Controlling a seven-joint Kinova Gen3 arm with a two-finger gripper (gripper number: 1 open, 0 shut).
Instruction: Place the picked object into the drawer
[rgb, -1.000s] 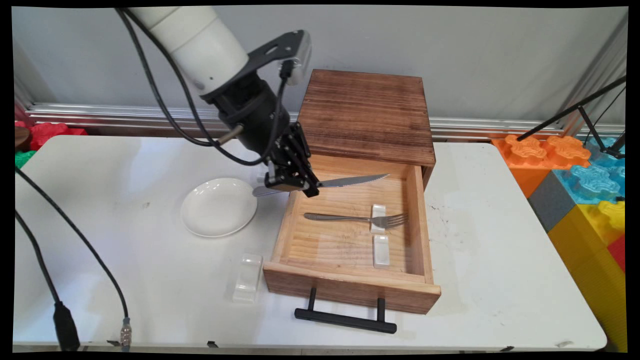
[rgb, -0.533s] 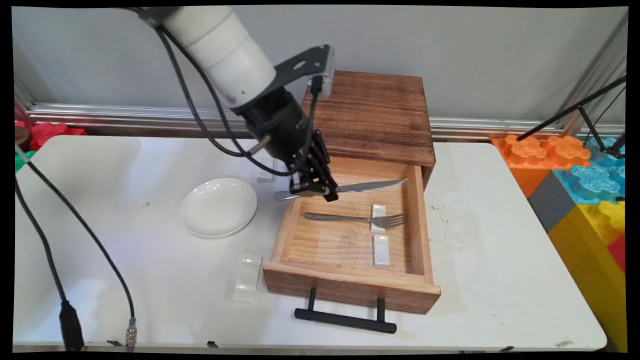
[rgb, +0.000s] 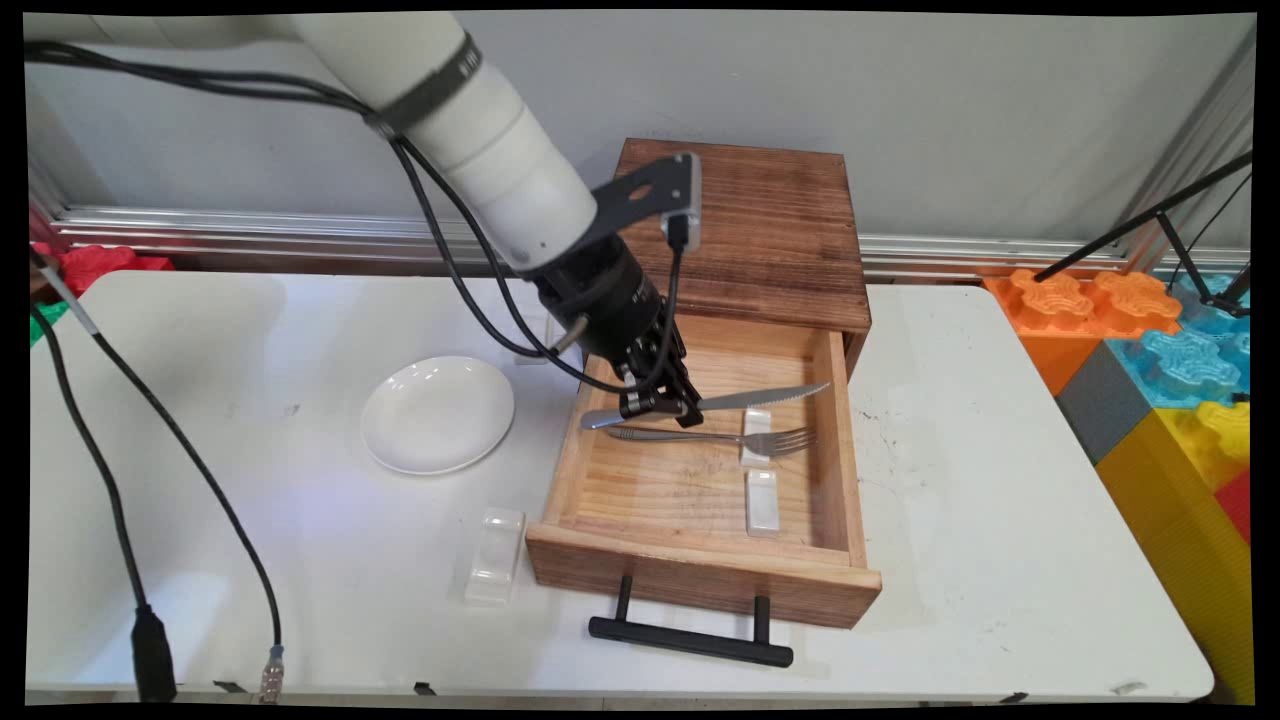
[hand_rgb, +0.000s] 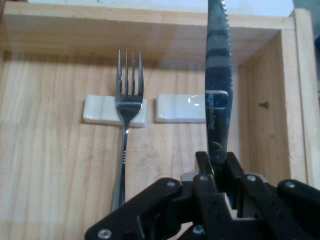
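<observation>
Nearest me on the white counter (rgb: 960, 600) is the drawer's black bar handle (rgb: 690, 640), and just left of the drawer front lies a small clear plastic block (rgb: 495, 555), ridged and glossy. The pale pine drawer (rgb: 850, 480) stands pulled well out of its darker, streaky brown wooden cabinet (rgb: 740, 225). Inside it a steel fork (rgb: 700, 436) lies crosswise, its neck propped on one of two small glossy white ceramic rests (hand_rgb: 115, 111); the other rest (hand_rgb: 175, 107) sits beside it, end to end, toward the drawer front, with nothing on it. Left of the drawer, well apart from it, is a shallow round white plate (rgb: 437, 413). Over the drawer's far half the black tool (rgb: 660, 405) is clamped on a steel table knife (rgb: 760, 397), pinching it where handle meets blade, the serrated blade pointing toward the drawer's right wall and the rounded handle poking out leftward. A second ago the knife hung over the drawer's left rim, its handle out toward the plate; now the whole knife is inside the drawer's outline, lower, just behind the fork and roughly parallel to it. From the hand view, its blade runs past the free rest. I can't tell whether it touches anything.
</observation>
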